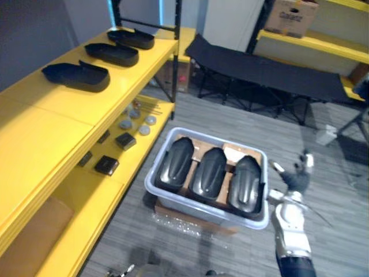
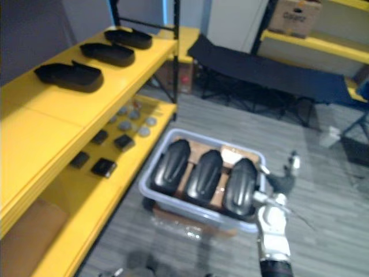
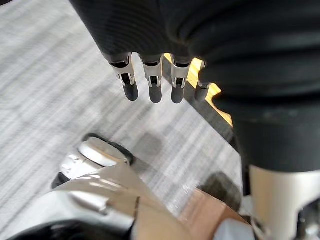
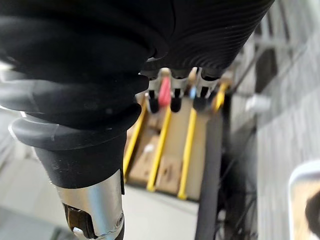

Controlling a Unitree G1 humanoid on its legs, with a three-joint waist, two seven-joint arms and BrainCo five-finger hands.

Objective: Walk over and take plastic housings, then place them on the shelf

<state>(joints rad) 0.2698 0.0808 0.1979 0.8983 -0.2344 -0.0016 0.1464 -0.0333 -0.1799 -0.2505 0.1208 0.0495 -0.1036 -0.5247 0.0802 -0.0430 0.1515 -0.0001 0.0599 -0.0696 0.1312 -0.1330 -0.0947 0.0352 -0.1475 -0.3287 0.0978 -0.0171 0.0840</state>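
On grey floor (image 1: 230,115), bin (image 1: 202,211) beside shelf (image 1: 57,133).

Right arm (image 1: 290,228): silver-grey metal tube, dark sleeve at its lower end.
Right hand (image 1: 296,180): dark palm, thin silver fingers.
Left hand (image 3: 150,30): black ribbed cover; silver fingers (image 3: 152,82) with rounded dark tips.
Right wrist cover (image 4: 100,60): black, ribbed, in thick rolls.

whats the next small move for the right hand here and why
Probably shift the right hand sideways over the nearest plastic housing and lower onto it. The hand is open and empty, sitting beside the grey bin just outside its rim. Three housings lie side by side in the bin and none is gripped yet. The left hand is open too.
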